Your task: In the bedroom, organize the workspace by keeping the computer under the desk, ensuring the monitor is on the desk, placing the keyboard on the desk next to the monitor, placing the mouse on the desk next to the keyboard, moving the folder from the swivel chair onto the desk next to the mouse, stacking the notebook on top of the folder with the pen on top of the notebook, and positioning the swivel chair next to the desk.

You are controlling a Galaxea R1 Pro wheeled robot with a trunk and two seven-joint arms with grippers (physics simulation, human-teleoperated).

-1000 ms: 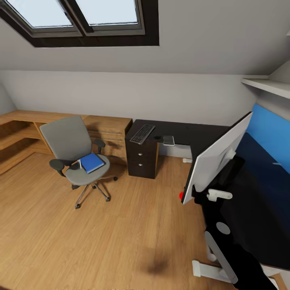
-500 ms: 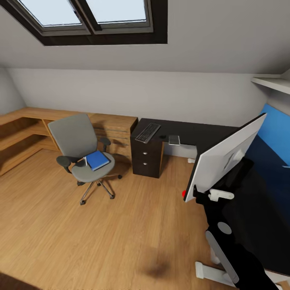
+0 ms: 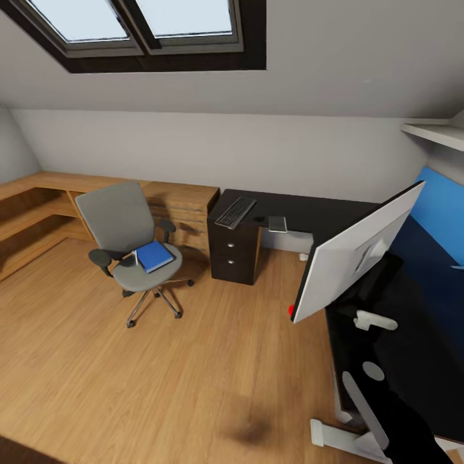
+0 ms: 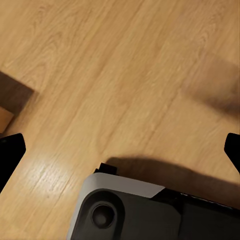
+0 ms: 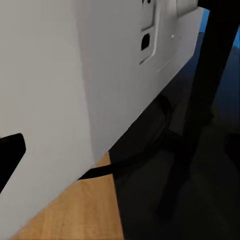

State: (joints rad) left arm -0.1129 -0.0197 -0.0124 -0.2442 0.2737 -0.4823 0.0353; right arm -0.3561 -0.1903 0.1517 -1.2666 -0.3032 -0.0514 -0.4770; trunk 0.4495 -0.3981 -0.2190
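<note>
Black left fingertips (image 4: 11, 150) spread wide — touching nothing.

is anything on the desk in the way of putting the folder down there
Nothing visible blocks it. The folder lies on the swivel chair; the desk has bare black top beyond the keyboard and the small grey item.

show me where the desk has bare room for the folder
Bare black desk top lies between the small grey item beside the keyboard and the monitor. The near wing is crowded by the monitor. The folder sits on the swivel chair.
</note>
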